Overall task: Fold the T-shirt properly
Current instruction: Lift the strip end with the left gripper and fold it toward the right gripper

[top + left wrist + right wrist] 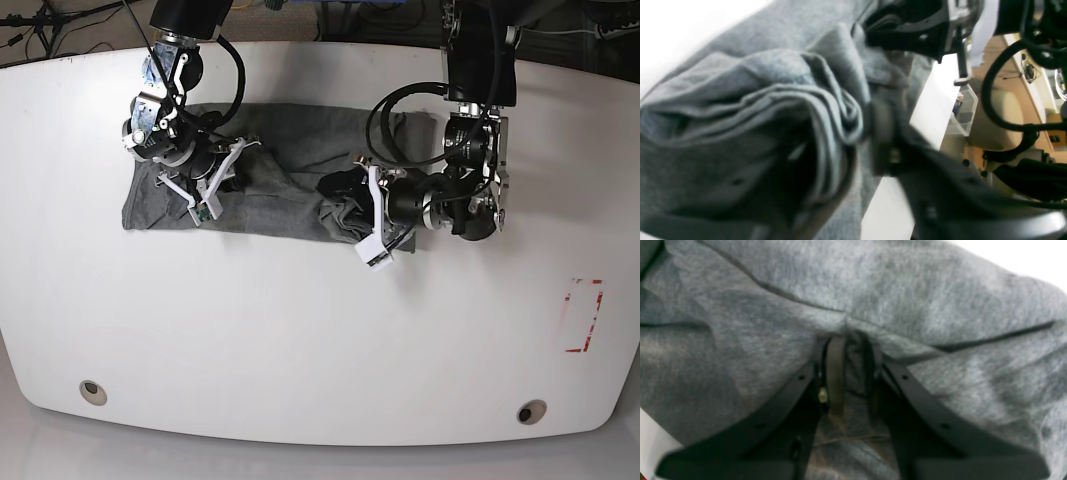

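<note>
Right hand above T-shirt, nothing between fingers. Left hand beside bunched cloth; whether spread or pinching, cannot tell.

Robotics lab: white table w/ red tape mark, cables behind.

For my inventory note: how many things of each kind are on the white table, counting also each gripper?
T-shirt (grey): 1
Grippers: 2, the left gripper and the right gripper
Red marking on the table: 1
Total: 4
</note>
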You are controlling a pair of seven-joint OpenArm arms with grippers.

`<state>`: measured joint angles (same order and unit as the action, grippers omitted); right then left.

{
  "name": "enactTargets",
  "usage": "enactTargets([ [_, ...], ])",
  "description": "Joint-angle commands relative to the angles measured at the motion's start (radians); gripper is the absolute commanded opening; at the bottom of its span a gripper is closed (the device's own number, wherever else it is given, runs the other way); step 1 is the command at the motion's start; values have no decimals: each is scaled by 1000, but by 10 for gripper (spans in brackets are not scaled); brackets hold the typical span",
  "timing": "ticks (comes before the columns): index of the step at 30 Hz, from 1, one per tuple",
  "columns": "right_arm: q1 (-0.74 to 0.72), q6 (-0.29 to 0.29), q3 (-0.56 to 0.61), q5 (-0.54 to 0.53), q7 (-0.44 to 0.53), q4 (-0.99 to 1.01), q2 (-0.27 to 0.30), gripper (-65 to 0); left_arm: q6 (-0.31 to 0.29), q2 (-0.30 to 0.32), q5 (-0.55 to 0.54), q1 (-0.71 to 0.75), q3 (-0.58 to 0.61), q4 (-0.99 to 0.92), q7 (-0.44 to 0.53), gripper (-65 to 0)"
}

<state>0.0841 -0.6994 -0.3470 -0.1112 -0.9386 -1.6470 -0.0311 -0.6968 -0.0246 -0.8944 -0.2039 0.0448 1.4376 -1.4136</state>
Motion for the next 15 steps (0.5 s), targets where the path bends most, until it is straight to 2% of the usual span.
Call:
enactTargets([
  [1,-7,1,2,5,-9,-6,1,-549,-1,-13,-27,-38,-1,16,17,-403],
  [5,-7,1,2,5,-9,-6,1,-549,-1,-21,-61,-55,-3,19,17,-397],
  [10,-7,1,2,3,-9,-6,1,-549,-1,-44,-225,-78,-3,15,17,-396],
  [13,-7,1,2,3,-9,-6,1,-549,-1,-42,-265,-93,-9,15,17,-396],
  [15,-7,1,2,3,-9,-6,1,-549,-1,-18,-266,-101,-26,15,17,-396],
])
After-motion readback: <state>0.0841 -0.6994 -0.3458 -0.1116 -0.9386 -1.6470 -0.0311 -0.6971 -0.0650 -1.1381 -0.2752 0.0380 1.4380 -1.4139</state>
